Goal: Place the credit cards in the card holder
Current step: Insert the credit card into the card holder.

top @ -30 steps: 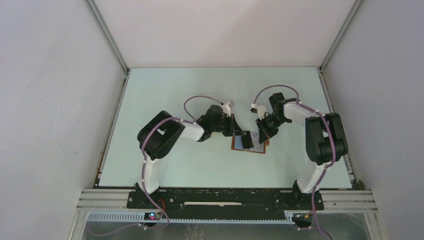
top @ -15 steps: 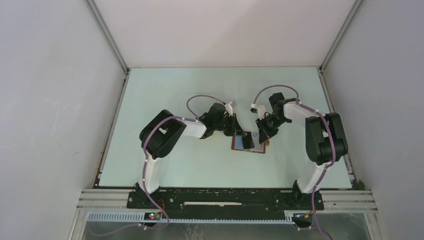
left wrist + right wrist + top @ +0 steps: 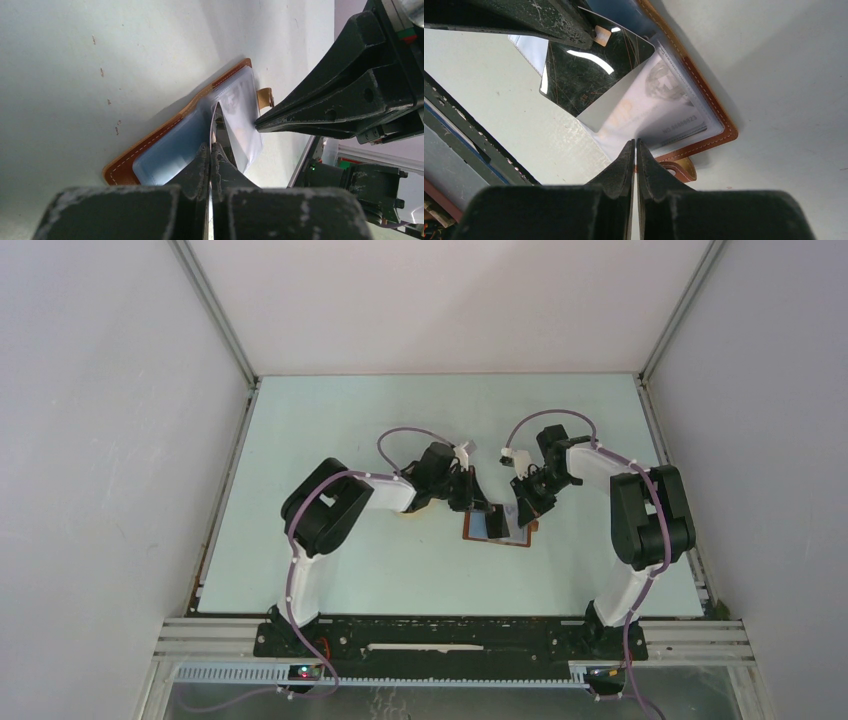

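The brown leather card holder [image 3: 497, 537] lies open on the table, its clear sleeves facing up [image 3: 165, 155]. My left gripper [image 3: 487, 512] is shut on a black card [image 3: 584, 70], seen edge-on in the left wrist view [image 3: 218, 120]. The card's far corner is over a clear sleeve [image 3: 649, 105]. My right gripper [image 3: 520, 515] is shut, pinching the edge of that sleeve [image 3: 635, 142] beside the snap tab [image 3: 681, 170]. A grey card shows inside the sleeve. A light blue card is in the other sleeve.
The pale green table [image 3: 350, 430] is enclosed by white walls on three sides. A metal rail [image 3: 450, 635] runs along the near edge. The two grippers are nearly touching over the holder; the right fingers [image 3: 325, 105] fill the left wrist view's right side.
My left arm has shifted slightly right toward the holder, carrying the black card with it. The right gripper and the holder have stayed put.
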Robot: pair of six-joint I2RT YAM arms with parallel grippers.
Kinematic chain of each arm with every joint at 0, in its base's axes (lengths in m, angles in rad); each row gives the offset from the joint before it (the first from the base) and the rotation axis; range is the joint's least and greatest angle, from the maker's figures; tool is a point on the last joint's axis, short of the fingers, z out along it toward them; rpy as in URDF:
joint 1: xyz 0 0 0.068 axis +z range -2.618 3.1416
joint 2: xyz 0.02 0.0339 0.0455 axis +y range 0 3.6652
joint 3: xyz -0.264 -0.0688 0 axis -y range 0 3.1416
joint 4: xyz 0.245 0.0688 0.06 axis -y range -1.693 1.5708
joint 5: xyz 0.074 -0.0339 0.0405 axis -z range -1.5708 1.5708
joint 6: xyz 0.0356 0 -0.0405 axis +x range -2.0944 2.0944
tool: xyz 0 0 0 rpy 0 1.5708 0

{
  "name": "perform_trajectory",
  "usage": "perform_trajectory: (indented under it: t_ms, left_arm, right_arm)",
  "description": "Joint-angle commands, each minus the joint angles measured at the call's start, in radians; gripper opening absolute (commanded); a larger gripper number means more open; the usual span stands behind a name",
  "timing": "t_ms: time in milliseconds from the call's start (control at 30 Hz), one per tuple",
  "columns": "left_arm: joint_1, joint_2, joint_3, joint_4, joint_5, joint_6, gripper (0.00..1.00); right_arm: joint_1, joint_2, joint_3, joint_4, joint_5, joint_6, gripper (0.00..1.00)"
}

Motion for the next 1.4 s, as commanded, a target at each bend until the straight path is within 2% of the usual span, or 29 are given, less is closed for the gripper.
perform_trajectory:
  t_ms: [0,933,1167,1367]
  left_arm:
    - [-0.011,0.028,0.030,-0.096,0.020,0.059,0.00]
    - [-0.011,0.075,0.107,-0.163,0.064,0.065,0.00]
    - [-0.018,0.092,0.119,-0.157,0.054,0.054,0.01]
    - [-0.017,0.088,0.109,-0.141,0.051,0.050,0.04]
  right_arm:
    - [0.007,0.003,0.023,0.013,0.038,-0.005,0.11]
    - [0.016,-0.006,0.023,0.019,0.051,-0.007,0.14]
    - [0.015,-0.058,0.021,0.025,0.021,-0.018,0.22]
    - [0.026,-0.148,0.002,0.040,-0.051,-0.076,0.24]
